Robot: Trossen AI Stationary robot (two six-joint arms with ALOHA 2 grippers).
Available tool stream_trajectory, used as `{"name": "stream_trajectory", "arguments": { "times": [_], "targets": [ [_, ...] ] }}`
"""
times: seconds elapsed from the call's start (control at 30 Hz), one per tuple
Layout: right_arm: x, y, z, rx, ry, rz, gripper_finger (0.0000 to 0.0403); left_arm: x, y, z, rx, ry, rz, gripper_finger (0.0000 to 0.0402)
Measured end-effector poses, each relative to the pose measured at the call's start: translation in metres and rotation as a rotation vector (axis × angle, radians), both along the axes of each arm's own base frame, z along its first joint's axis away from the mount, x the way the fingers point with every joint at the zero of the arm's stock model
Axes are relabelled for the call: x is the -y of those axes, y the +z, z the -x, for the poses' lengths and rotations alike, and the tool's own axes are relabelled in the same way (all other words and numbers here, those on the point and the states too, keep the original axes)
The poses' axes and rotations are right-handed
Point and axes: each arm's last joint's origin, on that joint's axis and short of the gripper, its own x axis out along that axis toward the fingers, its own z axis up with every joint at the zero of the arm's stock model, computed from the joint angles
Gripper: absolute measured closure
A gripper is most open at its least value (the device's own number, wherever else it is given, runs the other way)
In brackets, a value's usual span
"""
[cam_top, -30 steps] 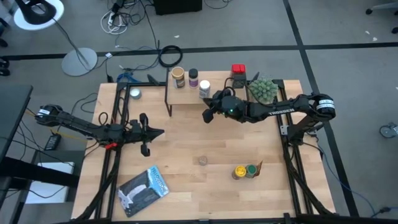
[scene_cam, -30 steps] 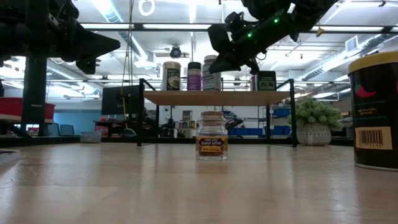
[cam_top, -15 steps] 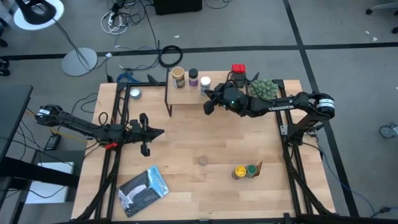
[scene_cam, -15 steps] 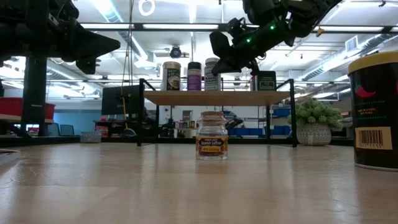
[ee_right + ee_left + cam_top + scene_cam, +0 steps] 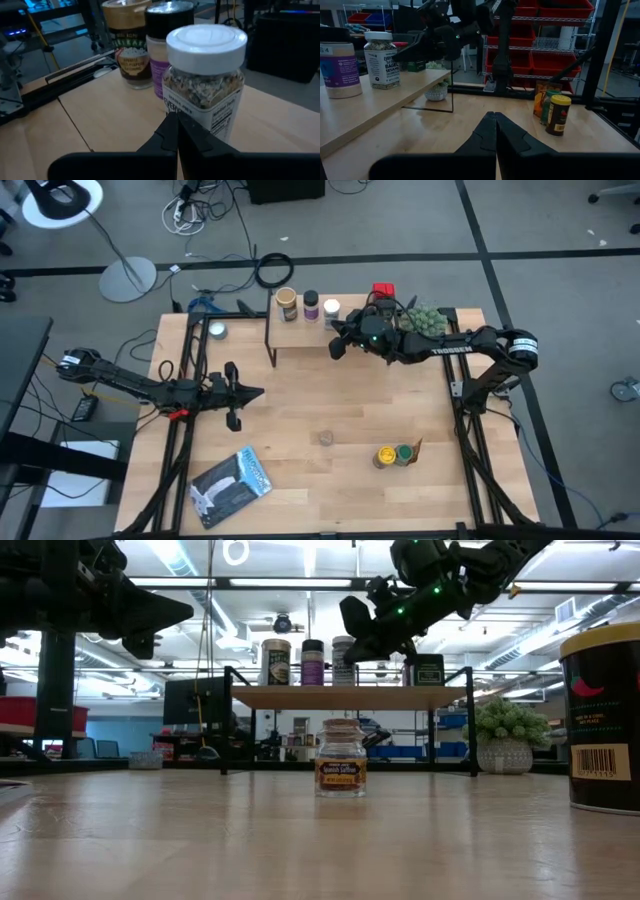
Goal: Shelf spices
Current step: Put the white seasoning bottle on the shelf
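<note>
The shelf [image 5: 300, 335], a light wood board on black legs, stands at the table's far side. On it stand a tan-lidded jar [image 5: 287, 303], a black-lidded purple jar [image 5: 311, 305] and a white-lidded jar [image 5: 331, 309]. A red-lidded tin [image 5: 383, 293] is at the shelf's right end. My right gripper [image 5: 338, 346] is shut, its tips at the white-lidded jar's near side [image 5: 200, 110]. My left gripper [image 5: 252, 393] is shut and empty over the table's left part. A small jar [image 5: 326, 438] stands on the table's middle. My right gripper comes level from the table's right side, with its shut fingertips [image 5: 172, 125] low against the label of the white-lidded jar [image 5: 220, 120]. I cannot tell whether they touch it. The jar stands upright on the shelf.
A yellow-lidded jar [image 5: 385, 456] and a green-lidded jar [image 5: 403, 452] stand with a tan packet near the table's front right. A fuzzy green plant [image 5: 424, 323] is at the far right. A silver-blue pouch [image 5: 232, 485] lies at the front left. A small tin [image 5: 216, 331] is at the far left.
My right gripper has gone toward the table's far edge, staying shut. The white-lidded jar has slid farther back on the shelf, upright, and now stands in line with the other two jars.
</note>
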Motion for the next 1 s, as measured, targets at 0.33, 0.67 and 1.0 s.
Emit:
{"name": "stream_trajectory", "arguments": {
  "times": [0.33, 0.67, 1.0],
  "targets": [
    [0.004, -0.005, 0.003, -0.048, -0.003, -0.024, 0.0403, 0.000, 0.000, 0.000, -0.004, 0.000, -0.001, 0.0400],
    [0.015, -0.003, 0.006, -0.028, -0.021, -0.024, 0.0403, 0.000, 0.000, 0.000, -0.004, 0.000, -0.001, 0.0400],
    [0.018, -0.002, 0.006, 0.000, 0.042, -0.038, 0.0403, 0.000, 0.000, 0.000, -0.004, 0.000, -0.001, 0.0400]
  ]
}}
